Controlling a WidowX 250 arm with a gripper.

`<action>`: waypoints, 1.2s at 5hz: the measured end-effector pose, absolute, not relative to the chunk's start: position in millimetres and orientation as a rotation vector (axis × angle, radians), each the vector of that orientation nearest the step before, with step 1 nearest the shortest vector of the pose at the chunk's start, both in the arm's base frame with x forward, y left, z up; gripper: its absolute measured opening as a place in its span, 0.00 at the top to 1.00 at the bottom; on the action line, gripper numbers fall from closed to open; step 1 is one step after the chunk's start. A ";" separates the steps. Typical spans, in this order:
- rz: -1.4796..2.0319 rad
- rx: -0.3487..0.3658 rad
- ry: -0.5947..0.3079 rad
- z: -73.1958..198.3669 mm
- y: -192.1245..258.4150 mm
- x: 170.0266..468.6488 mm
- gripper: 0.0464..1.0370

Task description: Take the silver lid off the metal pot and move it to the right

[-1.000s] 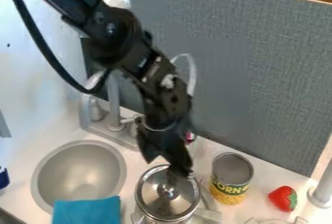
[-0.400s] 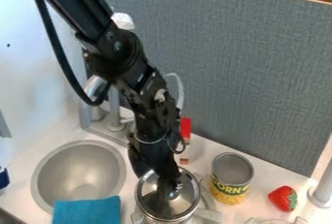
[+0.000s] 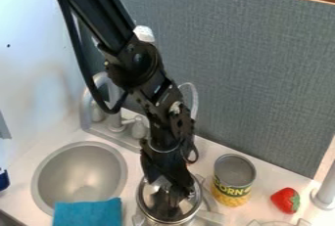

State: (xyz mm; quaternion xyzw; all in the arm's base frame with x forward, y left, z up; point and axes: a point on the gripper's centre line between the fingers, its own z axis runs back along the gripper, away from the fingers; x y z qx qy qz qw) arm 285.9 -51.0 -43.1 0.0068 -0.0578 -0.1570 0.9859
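My gripper [image 3: 171, 185] hangs low over the lidded metal pot [image 3: 149, 214] at the bottom centre of the camera view. It covers the middle of the shiny lid [image 3: 148, 197], including the spot where the knob sits, so any contact or hold there is hidden. Just right of the pot stands an open-topped corn can [image 3: 233, 191] with a yellow and green label. Farther right a red toy strawberry [image 3: 286, 200] with a green top lies on the white counter [image 3: 265, 171].
Left of the pot is a round metal sink [image 3: 82, 176] with a blue cloth [image 3: 87, 213] over its front edge. The faucet [image 3: 115, 117] stands behind, close to my arm. A grey panel [image 3: 262, 73] borders the back, and a metal post [image 3: 325, 191] rises at right.
My gripper has come down over the lid and, since the middle frame, shifted slightly right. The upper arm has swung right. Pot, can and strawberry have stayed in place.
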 end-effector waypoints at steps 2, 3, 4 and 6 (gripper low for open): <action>-0.317 0.015 -0.102 -51.5 -51.4 289.5 0.04; -0.325 0.020 -0.106 -53.0 -51.2 291.7 0.08; -0.317 0.020 -0.103 -56.7 -51.1 291.4 0.36; -0.311 0.021 -0.106 -56.9 -50.8 291.7 0.72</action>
